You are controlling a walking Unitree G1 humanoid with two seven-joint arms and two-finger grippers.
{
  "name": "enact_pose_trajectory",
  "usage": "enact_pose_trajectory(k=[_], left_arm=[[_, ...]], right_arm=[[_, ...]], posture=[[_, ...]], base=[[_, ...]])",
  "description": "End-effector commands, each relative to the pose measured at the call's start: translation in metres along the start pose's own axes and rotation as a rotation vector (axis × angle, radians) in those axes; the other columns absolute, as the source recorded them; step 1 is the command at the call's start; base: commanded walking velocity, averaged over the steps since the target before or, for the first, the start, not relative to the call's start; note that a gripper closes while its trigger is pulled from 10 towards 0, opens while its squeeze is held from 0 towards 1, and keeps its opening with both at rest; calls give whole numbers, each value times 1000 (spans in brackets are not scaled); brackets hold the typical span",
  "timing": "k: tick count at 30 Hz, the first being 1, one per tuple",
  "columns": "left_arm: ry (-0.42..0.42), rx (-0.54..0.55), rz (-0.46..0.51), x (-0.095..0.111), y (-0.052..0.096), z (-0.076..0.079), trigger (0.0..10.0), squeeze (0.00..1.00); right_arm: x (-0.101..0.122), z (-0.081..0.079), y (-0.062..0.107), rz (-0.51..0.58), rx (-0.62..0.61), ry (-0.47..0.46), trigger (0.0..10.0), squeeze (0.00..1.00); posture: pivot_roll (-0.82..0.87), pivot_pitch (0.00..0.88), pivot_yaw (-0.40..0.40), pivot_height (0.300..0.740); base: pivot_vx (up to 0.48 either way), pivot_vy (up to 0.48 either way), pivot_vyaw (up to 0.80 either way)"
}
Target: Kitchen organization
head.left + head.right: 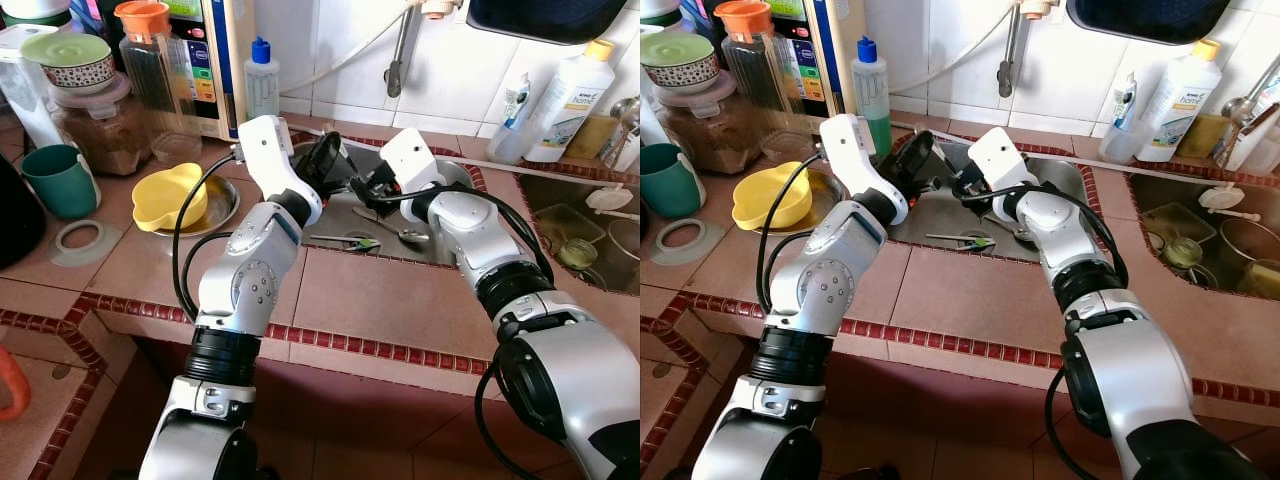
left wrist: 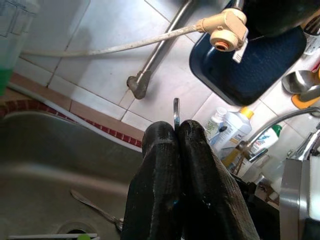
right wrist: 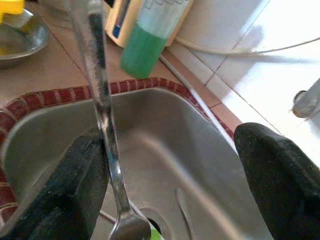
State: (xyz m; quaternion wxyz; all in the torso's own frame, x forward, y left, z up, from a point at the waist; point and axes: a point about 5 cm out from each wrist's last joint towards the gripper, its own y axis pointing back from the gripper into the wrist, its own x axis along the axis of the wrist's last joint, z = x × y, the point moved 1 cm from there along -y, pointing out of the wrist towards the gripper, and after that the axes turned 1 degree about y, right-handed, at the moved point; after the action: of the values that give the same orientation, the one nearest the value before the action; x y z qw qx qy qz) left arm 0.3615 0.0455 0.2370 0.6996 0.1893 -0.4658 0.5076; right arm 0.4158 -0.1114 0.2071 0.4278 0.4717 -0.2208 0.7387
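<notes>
Over sink (image 1: pixel 440 250): left gripper (image 2: pixel 177 145), jaws pressed together, pinches utensil (image 3: pixel 102 115) by its handle tip. Right gripper (image 3: pixel 170 175), jaws spread, one finger (image 3: pixel 75 185) against the shaft. Long axis runs 12–6 between the spread jaws; right arm nearest.

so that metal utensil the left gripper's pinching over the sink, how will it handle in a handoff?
Probably stiff: the metal utensil runs straight in the right wrist view. Likely slippery: it is thin and shiny, and the left gripper pinches only its end. It may pivot or drop into the sink, since the right gripper stands open with just one finger beside it.
</notes>
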Motion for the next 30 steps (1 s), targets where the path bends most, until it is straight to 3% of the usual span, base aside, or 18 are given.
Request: enact_pose_trajectory(k=[1,10,11,12,20,29,30], left_arm=[[-15,-39,6,4,-5,11,10000,0],[-6,-60,-15,-4,-8,20,10000,0],[-4,-61,-16,-4,-9,21,10000,0],[-2,-65,-18,-5,-9,22,10000,0],[0,-75,-23,-7,-11,26,10000,0],[0,-77,-18,-5,-13,27,10000,0],[0,-77,-17,-5,-13,27,10000,0]], right_arm=[[4,2,1,16,14,6,10000,0],[-3,-12,-3,-2,27,-18,10000,0],[-3,-12,-4,-1,19,-25,3412,0],[-2,-13,-4,6,2,-33,0,0],[4,-13,-8,39,-73,-51,0,0],[-4,-19,-8,19,-92,-75,0,0],[-4,-19,-8,22,-90,-77,2314,0]], posture=[[15,45,-32,740],[17,45,-35,740],[17,45,-35,740],[19,45,-31,740],[16,40,-23,740],[19,35,-21,740],[19,35,-21,740]], base=[[0,0,0],[0,0,0],[0,0,0],[0,0,0],[0,0,0],[0,0,0],[0,0,0]])
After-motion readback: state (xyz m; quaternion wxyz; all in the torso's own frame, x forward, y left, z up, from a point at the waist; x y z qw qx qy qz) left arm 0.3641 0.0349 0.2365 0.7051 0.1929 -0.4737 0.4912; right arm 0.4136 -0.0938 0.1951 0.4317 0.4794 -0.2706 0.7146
